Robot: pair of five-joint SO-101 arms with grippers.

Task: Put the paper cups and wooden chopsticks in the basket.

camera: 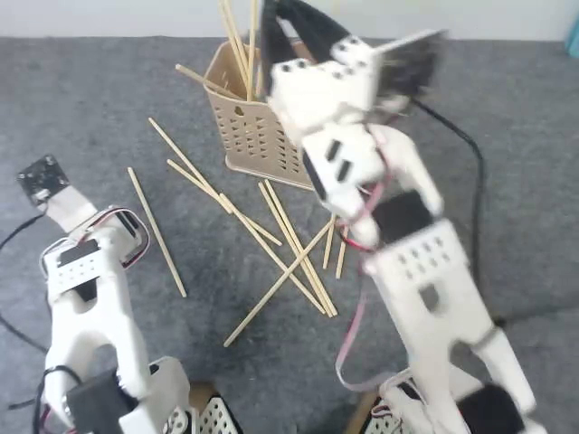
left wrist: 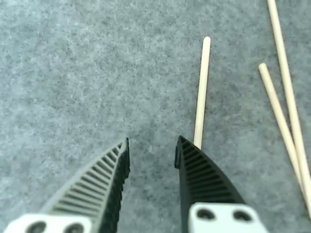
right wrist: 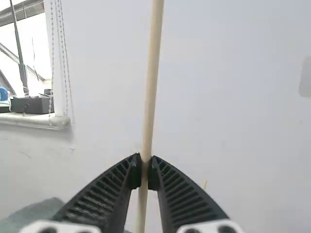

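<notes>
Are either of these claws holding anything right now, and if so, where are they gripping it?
The right gripper pinches a wooden chopstick on its shaft, with a long stretch standing out beyond the jaws. The left gripper is open and holds nothing.

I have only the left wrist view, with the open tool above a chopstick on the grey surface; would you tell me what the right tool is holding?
Observer: The right tool is shut on a chopstick, pinched between its tips.
Operator: Thank you. Where is that arm in relation to the basket?
Observer: In the high view, the right arm is right beside the basket.
Operator: Is anything inside the basket?
Observer: Yes, several chopsticks stand in it, sticking out above its rim.
</notes>
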